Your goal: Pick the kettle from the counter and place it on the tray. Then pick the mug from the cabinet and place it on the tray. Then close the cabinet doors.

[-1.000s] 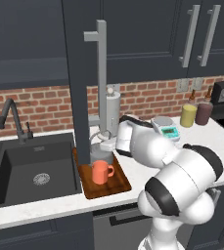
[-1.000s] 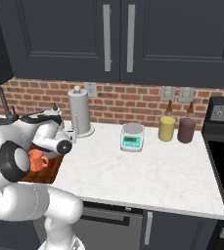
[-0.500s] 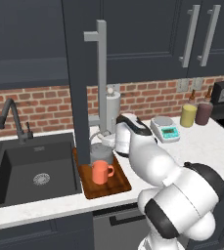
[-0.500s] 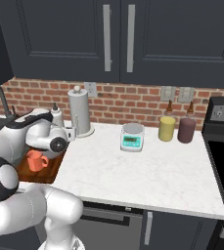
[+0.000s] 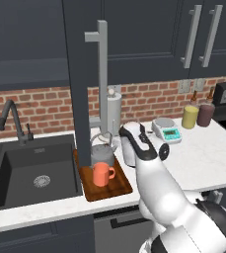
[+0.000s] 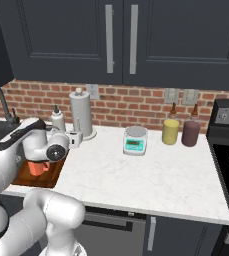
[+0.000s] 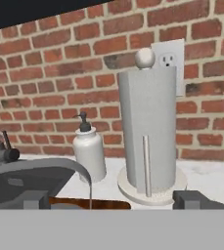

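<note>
The grey kettle (image 5: 102, 152) and the orange-red mug (image 5: 102, 174) both stand on the brown tray (image 5: 115, 189) on the white counter (image 5: 193, 153), mug in front. My gripper (image 6: 80, 140) hovers open and holds nothing, just right of the tray, facing the brick wall. In the hand view its tips sit wide apart around the gripper (image 7: 113, 200), with the kettle (image 7: 30, 178) low at the left. The mug (image 6: 37, 167) shows beside my arm. One cabinet door (image 5: 80, 74) stands open, edge-on above the tray, its silver handle (image 5: 102, 74) facing me.
A white paper-towel roll (image 7: 147, 136) and a soap dispenser (image 7: 89, 151) stand at the wall straight ahead. A black sink (image 5: 35, 173) with faucet (image 5: 11, 118) lies to the left. A scale (image 6: 135, 141), a yellow bottle (image 6: 170, 132), a maroon bottle (image 6: 190, 134) and the stove (image 6: 228, 155) stand to the right.
My hand has drawn back from the mug and turned toward the back wall. The mug and kettle stay put on the tray.
</note>
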{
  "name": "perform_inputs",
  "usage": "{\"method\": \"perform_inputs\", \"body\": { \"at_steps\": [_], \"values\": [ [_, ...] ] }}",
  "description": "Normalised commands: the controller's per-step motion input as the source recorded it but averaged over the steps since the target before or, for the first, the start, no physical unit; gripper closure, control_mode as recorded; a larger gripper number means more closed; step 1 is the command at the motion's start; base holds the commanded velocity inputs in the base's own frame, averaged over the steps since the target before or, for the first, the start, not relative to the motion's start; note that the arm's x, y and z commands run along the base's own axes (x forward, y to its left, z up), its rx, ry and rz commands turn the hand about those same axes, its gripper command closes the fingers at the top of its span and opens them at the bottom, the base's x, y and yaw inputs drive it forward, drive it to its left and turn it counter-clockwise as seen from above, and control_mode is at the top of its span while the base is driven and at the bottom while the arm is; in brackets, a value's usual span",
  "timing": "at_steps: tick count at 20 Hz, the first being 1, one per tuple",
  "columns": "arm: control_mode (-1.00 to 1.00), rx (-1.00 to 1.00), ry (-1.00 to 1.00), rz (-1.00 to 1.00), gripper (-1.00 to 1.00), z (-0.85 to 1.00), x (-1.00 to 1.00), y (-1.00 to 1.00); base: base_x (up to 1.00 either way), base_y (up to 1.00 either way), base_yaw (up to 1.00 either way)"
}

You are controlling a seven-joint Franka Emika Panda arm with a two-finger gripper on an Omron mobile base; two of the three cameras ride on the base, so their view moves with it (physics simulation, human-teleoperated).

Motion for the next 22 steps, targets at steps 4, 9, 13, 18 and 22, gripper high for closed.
{"method": "perform_inputs", "body": {
  "at_steps": [4,9,13,18,22],
  "values": [
    [-1.0,0.0,0.0,-0.1,-1.0,0.44,-0.36,-0.39,0.0,0.0,0.0],
    [-1.0,0.0,0.01,-0.1,-1.0,0.57,-0.39,-0.37,0.0,0.0,0.0],
    [-1.0,0.0,0.05,-0.12,-1.0,0.73,-0.39,-0.27,0.0,0.0,0.0],
    [-1.0,0.0,0.14,-0.16,-1.0,0.85,-0.32,-0.18,0.0,0.0,0.0],
    [-1.0,0.0,0.23,-0.21,-1.0,0.94,-0.29,-0.17,0.0,0.0,0.0]
  ]
}}
